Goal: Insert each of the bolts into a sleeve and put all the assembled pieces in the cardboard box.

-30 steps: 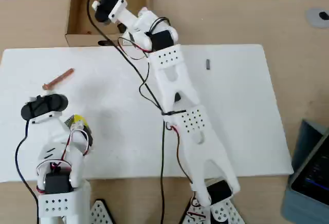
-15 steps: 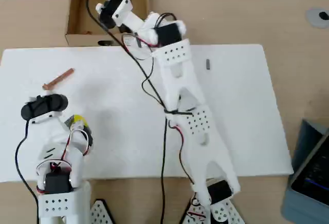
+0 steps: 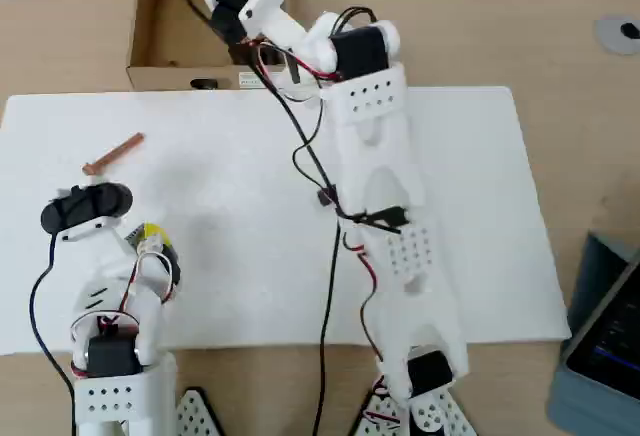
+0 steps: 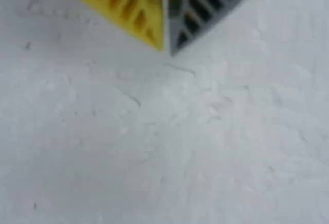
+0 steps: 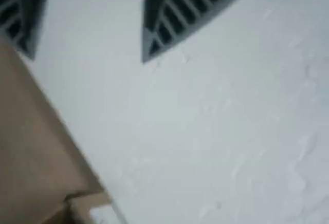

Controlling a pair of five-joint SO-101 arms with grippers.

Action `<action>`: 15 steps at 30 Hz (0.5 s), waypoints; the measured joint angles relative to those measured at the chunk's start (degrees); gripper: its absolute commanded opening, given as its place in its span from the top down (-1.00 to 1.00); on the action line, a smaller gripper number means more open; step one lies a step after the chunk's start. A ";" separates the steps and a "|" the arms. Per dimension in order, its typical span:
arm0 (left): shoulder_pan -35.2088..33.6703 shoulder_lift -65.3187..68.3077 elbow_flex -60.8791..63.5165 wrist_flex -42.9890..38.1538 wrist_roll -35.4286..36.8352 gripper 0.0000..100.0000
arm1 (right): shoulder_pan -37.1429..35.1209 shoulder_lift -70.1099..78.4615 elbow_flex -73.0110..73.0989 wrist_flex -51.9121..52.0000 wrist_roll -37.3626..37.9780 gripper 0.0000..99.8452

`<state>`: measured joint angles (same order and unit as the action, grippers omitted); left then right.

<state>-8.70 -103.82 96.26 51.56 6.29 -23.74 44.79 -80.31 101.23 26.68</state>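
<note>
One copper-coloured piece (image 3: 113, 153) lies on the white mat (image 3: 220, 226) near one cardboard box (image 3: 137, 36); the left gripper (image 4: 165, 47) is pinched closed, the right gripper (image 5: 87, 54) spread apart.

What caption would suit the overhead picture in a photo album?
Right arm stretched over the white mat to the cardboard box; left arm folded near a copper bolt.

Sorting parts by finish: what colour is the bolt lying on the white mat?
Copper-brown. The bolt shows best in the high view.
</note>
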 measured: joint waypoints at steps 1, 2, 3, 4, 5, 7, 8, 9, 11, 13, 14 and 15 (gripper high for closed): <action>0.00 0.00 0.00 0.00 0.00 0.99 | 0.00 -2.02 2.99 0.00 0.00 0.68; 0.00 0.00 0.00 0.00 0.00 0.99 | 0.00 -4.04 6.07 0.00 0.00 0.68; 0.00 0.00 0.00 0.00 0.00 0.99 | 0.00 -6.15 9.41 0.00 0.44 0.68; 0.00 0.00 0.00 0.00 0.00 0.99 | 0.00 -8.35 12.92 0.00 1.58 0.68; 0.00 0.00 0.00 0.00 0.00 0.99 | 0.00 -10.55 16.26 0.00 2.90 0.68; 0.00 0.00 0.00 0.00 0.00 0.99 | 0.00 -15.03 23.65 0.00 5.63 0.68; 0.00 0.00 0.00 0.00 0.00 0.99 | 0.00 -17.05 27.08 0.00 6.77 0.68; 0.00 0.00 0.00 0.00 0.00 0.99 | 0.00 -19.25 30.51 0.00 8.00 0.68; 0.00 0.00 0.00 0.00 0.00 0.99 | 0.00 -23.38 37.01 0.00 11.16 0.68; 0.00 0.00 0.00 0.00 0.00 0.99 | 0.00 -27.25 43.25 0.00 14.68 0.68; 0.00 0.00 0.00 0.00 0.00 0.99 | 0.00 -29.01 46.15 0.00 16.44 0.68; 0.00 0.00 0.00 0.00 0.00 0.99 | 0.00 -30.77 48.97 0.00 18.20 0.68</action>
<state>-8.70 -103.82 96.26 51.56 6.29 -23.74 14.02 -31.34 101.23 44.88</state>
